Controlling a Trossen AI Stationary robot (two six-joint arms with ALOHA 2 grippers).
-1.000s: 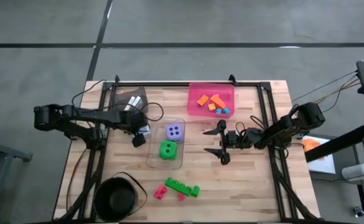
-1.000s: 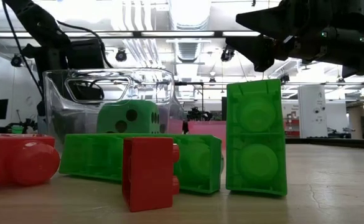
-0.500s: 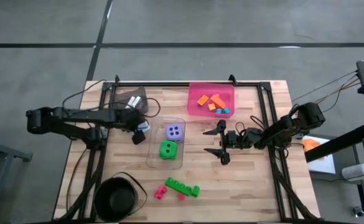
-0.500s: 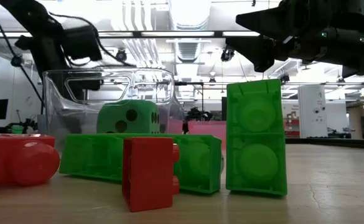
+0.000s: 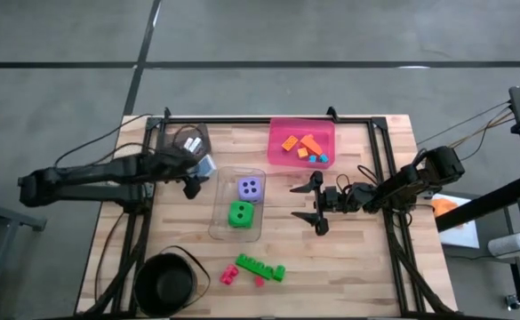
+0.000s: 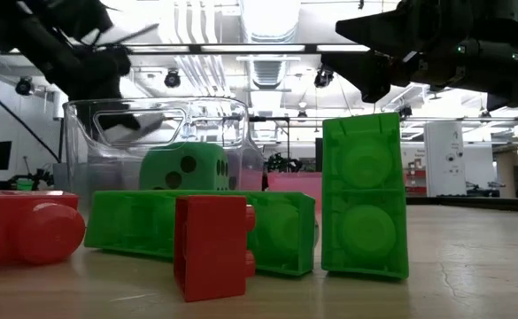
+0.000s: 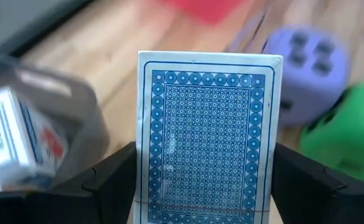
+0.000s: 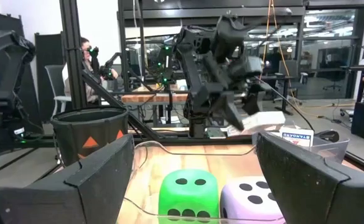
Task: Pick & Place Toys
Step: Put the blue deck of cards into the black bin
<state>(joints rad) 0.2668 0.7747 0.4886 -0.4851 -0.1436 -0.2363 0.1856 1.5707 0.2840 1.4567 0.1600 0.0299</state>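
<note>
Where left pincer (image 7: 203, 205) closes, card (image 7: 208, 134) stands clamped.

The word "STANDARD" reads on a card box (image 8: 297, 135) in the grey bin (image 8: 331, 144). The green die (image 8: 188, 195) shows two pips, the purple die (image 8: 254, 200) four on their top faces.

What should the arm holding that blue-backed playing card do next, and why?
Probably carry the card the rest of the way over the grey bin and let go. The left hand has it pinched upright right beside that bin, which already holds a card box, while the dice sit in the clear bin and some bricks in the pink one.
</note>
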